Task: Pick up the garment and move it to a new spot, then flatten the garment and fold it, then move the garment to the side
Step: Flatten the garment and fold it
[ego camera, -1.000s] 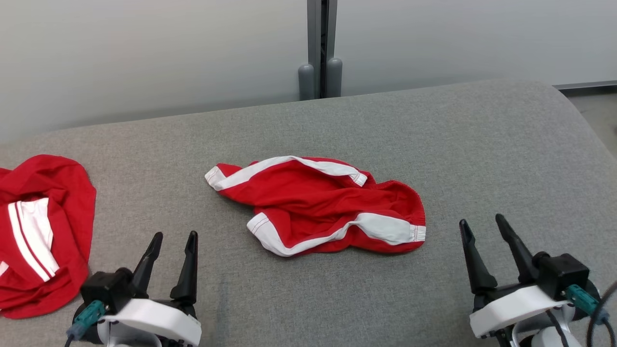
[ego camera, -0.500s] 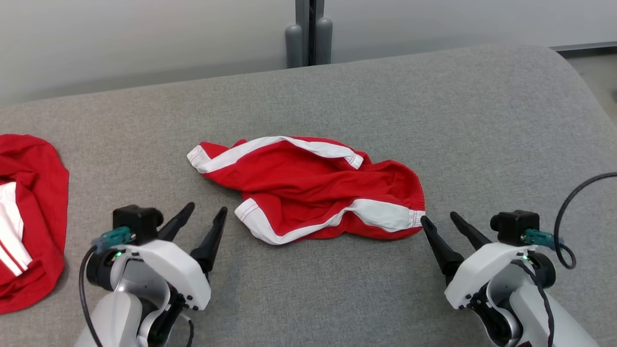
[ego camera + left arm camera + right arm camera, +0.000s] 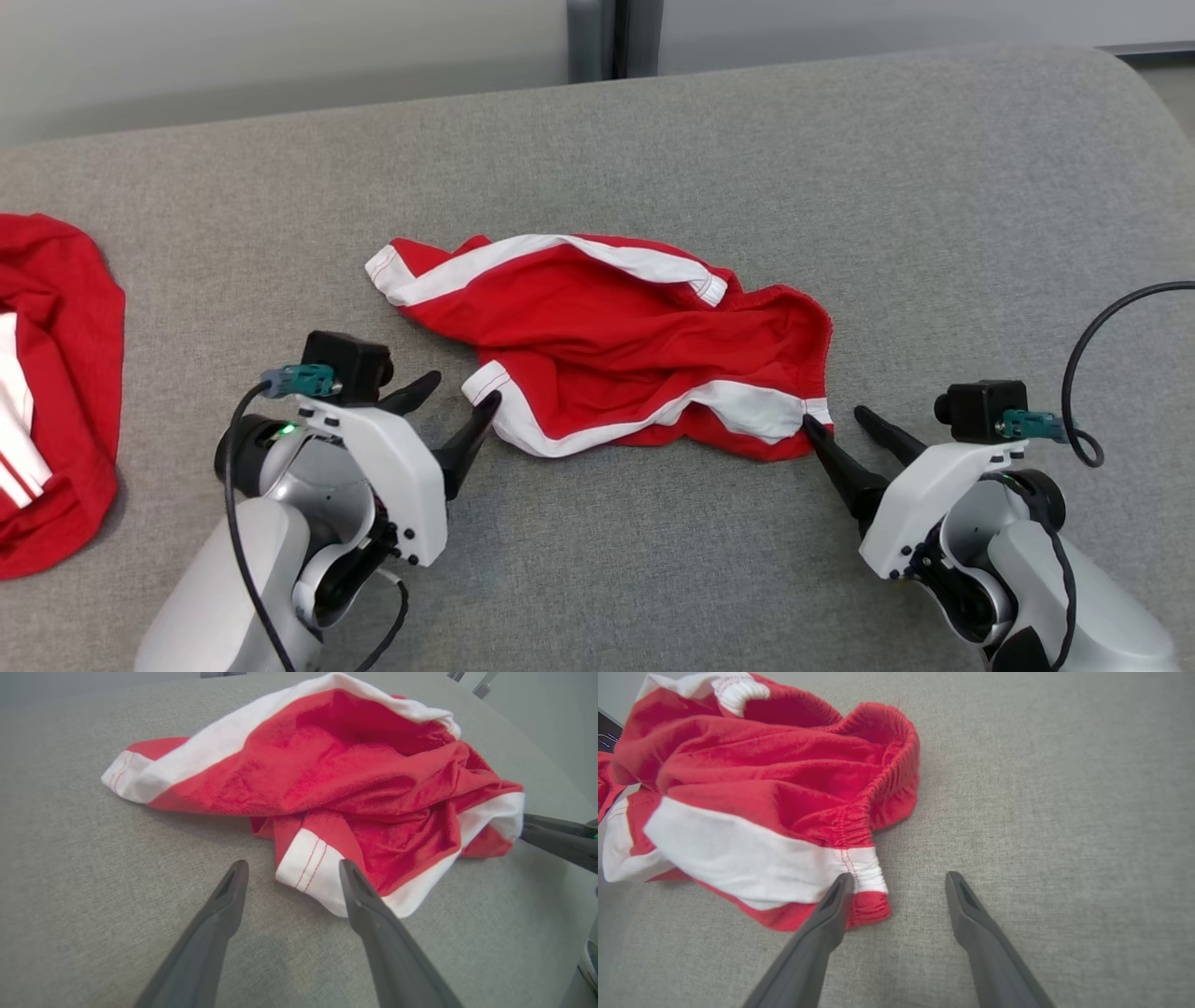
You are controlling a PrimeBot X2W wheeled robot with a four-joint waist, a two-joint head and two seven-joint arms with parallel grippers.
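Note:
A crumpled red garment (image 3: 607, 355) with white side stripes lies in the middle of the grey padded surface (image 3: 934, 187). My left gripper (image 3: 464, 389) stands open at its lower left hem, the white hem corner lying between the fingers in the left wrist view, where the garment (image 3: 355, 774) spreads ahead of the gripper (image 3: 293, 863). My right gripper (image 3: 834, 416) is open at the waistband's near right corner. In the right wrist view the gripper (image 3: 899, 875) has its left finger touching the garment's (image 3: 775, 779) elastic edge. Neither holds anything.
A second red and white garment (image 3: 56, 373) lies at the left edge of the surface. A pale wall with a grey post (image 3: 593, 37) runs behind it. A black cable (image 3: 1102, 327) loops by my right wrist. The surface's rounded right corner (image 3: 1148, 103) drops away.
The head camera has tilted down. Both arms have reached forward and inward, bringing the open left gripper to the garment's left hem and the open right gripper to its waistband corner. The garment lies unmoved.

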